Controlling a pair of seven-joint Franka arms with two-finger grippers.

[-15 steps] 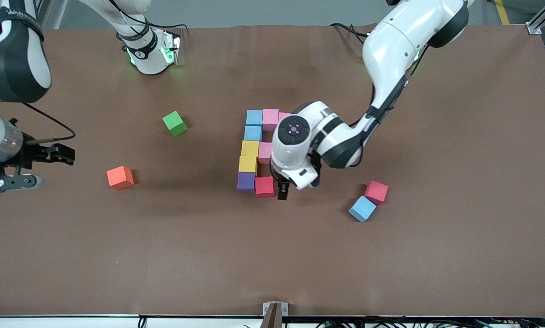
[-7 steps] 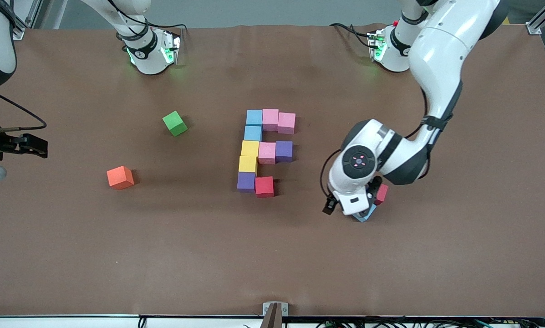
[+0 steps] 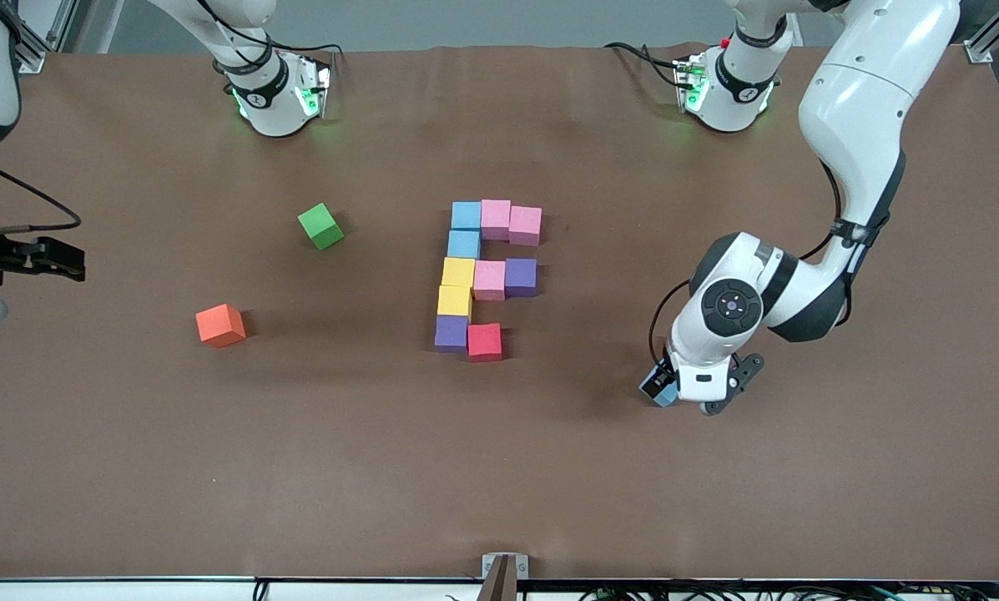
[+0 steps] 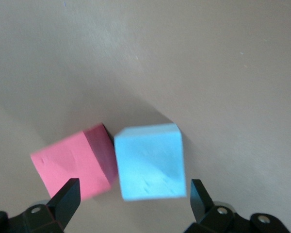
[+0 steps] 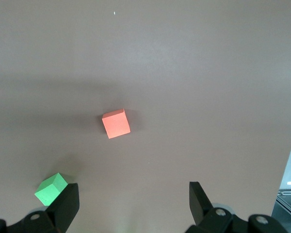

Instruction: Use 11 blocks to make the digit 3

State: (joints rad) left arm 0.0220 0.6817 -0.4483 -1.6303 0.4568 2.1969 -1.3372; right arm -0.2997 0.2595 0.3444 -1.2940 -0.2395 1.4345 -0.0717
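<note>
**benchrat:** Brown tabletop (image 3: 215,467), and mid-table sits the half-built digit 3 (image 3: 486,280): ten foam cubes. Farthest row from the front camera is light blue, pink, pink. A light blue joiner sits under it, then yellow, pink, purple for the middle bar, a yellow joiner, and purple plus red closest to the camera.

**foamfan:** Where are the last two?

**benchrat:** Loose, toward the left arm's end. The left gripper (image 4: 135,194) hangs over a light blue cube (image 4: 150,162) with a pink cube (image 4: 72,165) touching its side. Fingers (image 4: 68,196) are spread wide, holding nothing; the blue cube lies between them in the wrist view.

**foamfan:** And the right one?

**benchrat:** The right gripper (image 5: 133,201) waits above the right arm's end of the table, fingers wide apart, empty. An orange cube (image 3: 220,325) and a green cube (image 3: 320,225) sit near it, well apart from each other.
</note>
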